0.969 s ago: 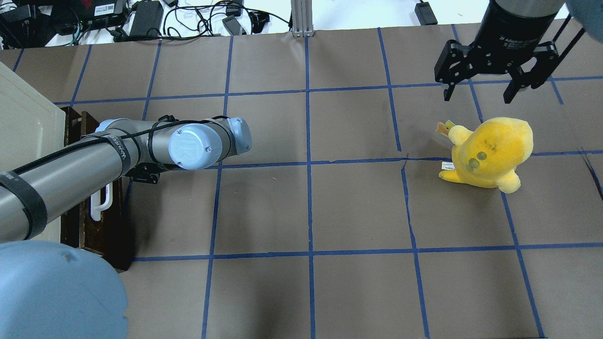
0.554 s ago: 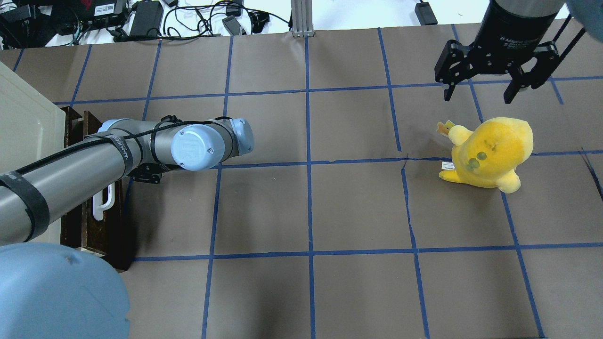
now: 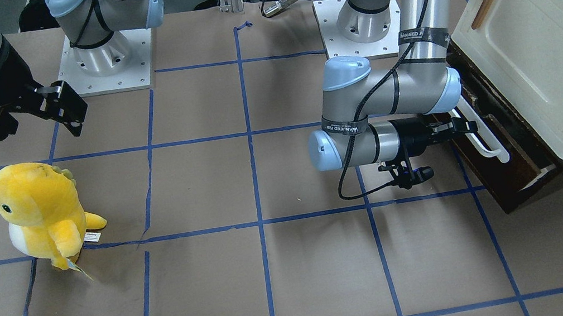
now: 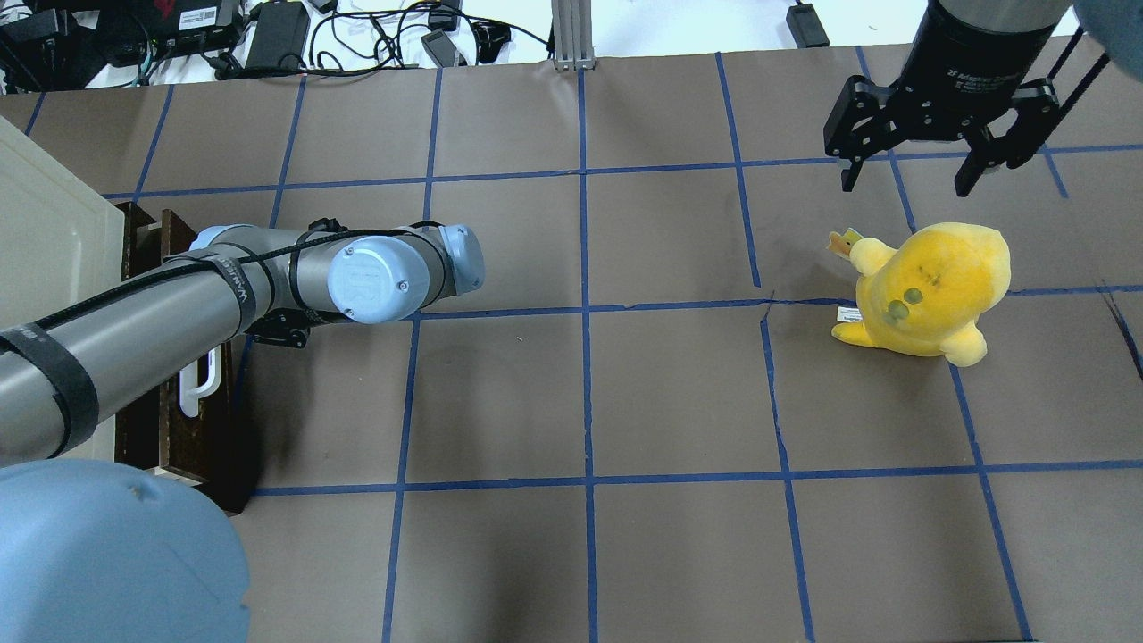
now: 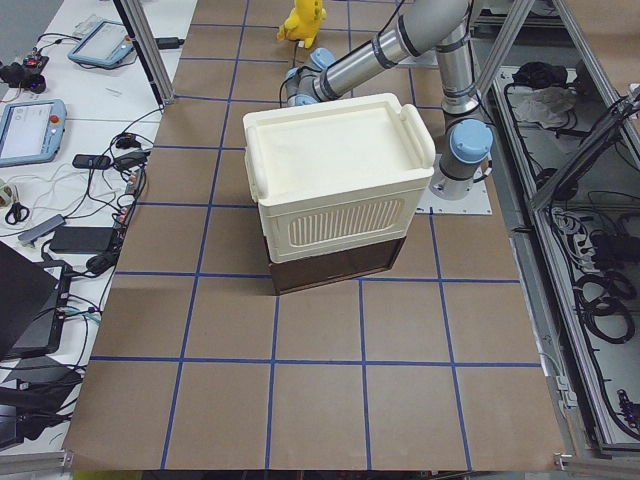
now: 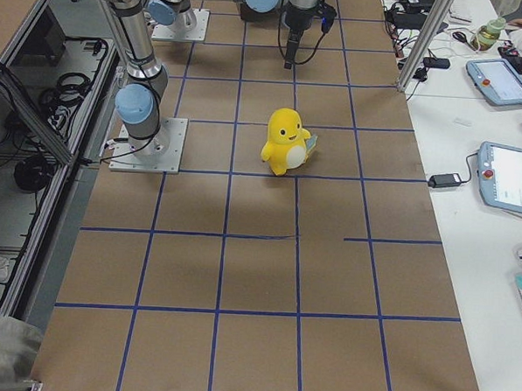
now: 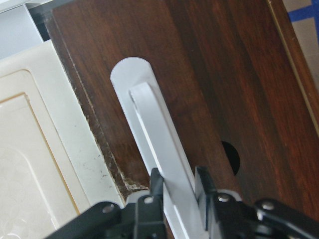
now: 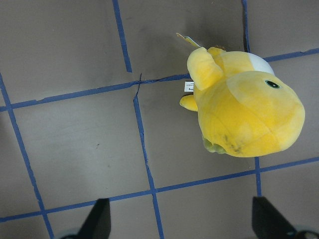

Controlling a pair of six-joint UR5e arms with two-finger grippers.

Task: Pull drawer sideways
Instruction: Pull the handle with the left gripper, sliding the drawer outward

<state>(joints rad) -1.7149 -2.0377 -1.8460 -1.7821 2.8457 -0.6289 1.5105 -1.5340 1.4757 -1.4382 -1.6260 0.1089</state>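
The drawer (image 3: pixel 507 156) has a dark brown wooden front and a long white bar handle (image 3: pixel 481 135). It sits under the cream-white cabinet (image 3: pixel 540 43) and stands pulled out a little. My left gripper (image 7: pixel 177 186) is shut on the white handle (image 7: pixel 159 149); it also shows in the front view (image 3: pixel 465 124). In the overhead view the left arm hides the gripper, and the drawer front (image 4: pixel 192 429) and handle (image 4: pixel 198 384) show below it. My right gripper (image 4: pixel 902 174) is open and empty, hanging above the table behind the plush.
A yellow plush toy (image 4: pixel 929 286) stands on the brown paper table on the right side, also in the right wrist view (image 8: pixel 244 104). Cables and power bricks (image 4: pixel 277 36) lie beyond the far table edge.
My left arm has shifted slightly to the right, and the drawer front with its white handle has come a little further out from the cabinet. The right arm has not moved.
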